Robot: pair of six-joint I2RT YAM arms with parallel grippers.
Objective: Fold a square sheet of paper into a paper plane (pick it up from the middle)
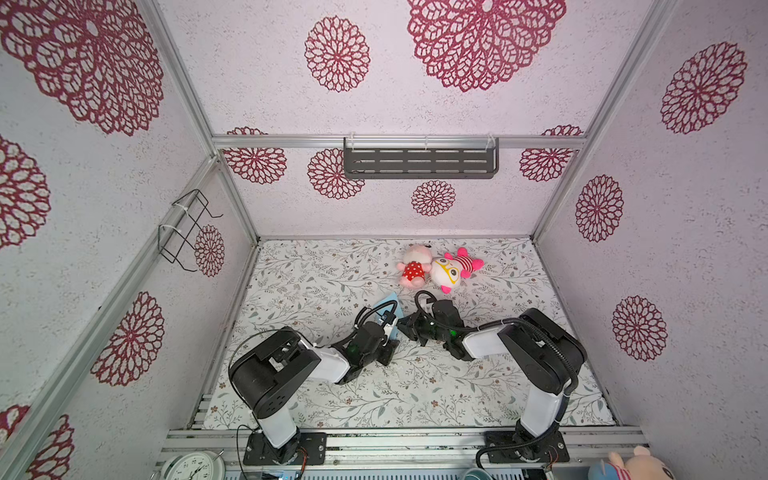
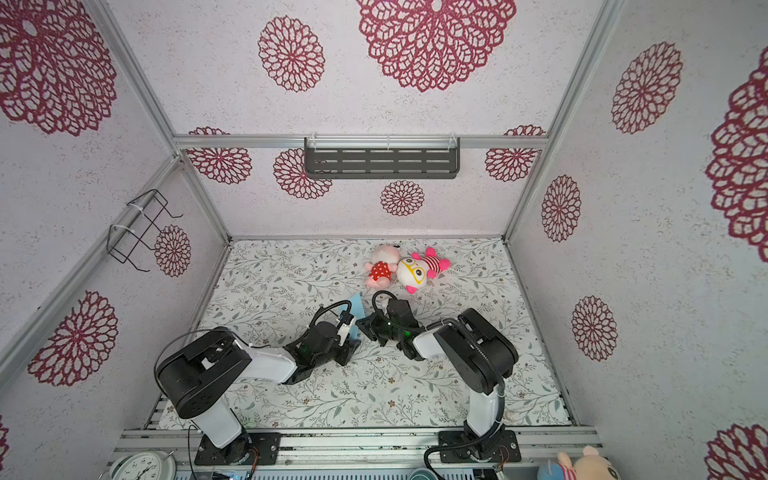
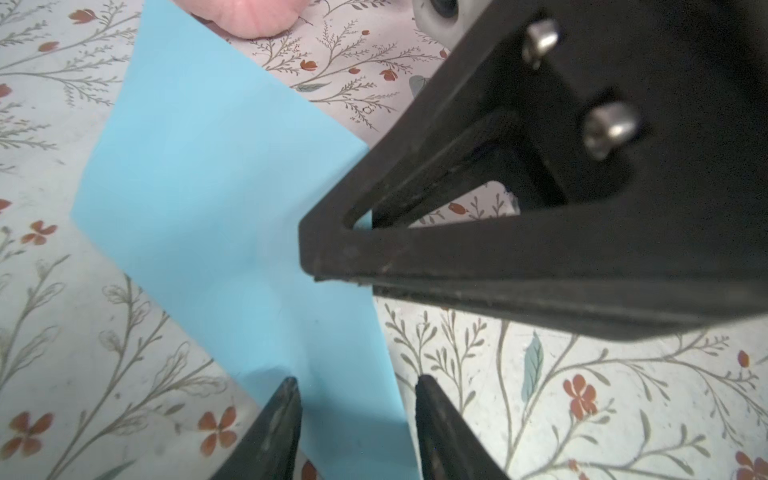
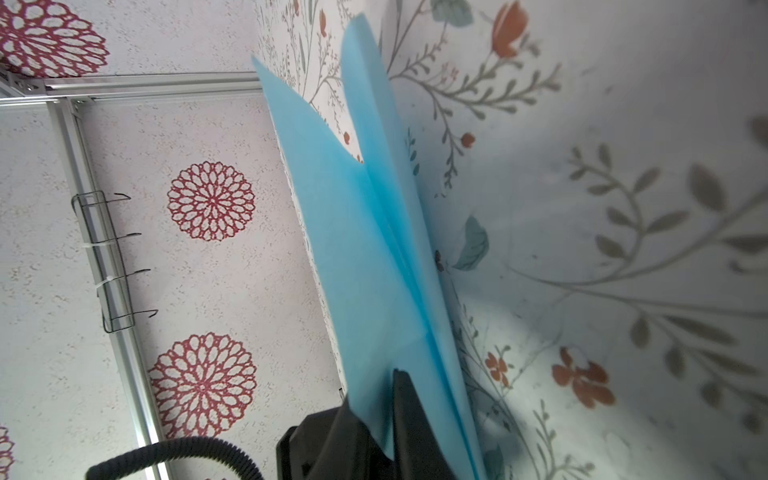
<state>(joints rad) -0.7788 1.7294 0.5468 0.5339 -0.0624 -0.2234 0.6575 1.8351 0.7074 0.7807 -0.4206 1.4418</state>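
Left gripper (image 3: 357, 415): jaws apart, tips straddling one end of the paper (image 3: 216, 199) without pinching it. It looks poised to press a crease or take over the hold.

Paper: light-blue, partly folded, mid-table (image 1: 374, 395) between both grippers, just near of the plush toys (image 1: 436, 268).

Right gripper (image 4: 376, 399): jaws closed on the layered edge, holding that side raised off the table, probably to keep the layers aligned. No finished dart yet.
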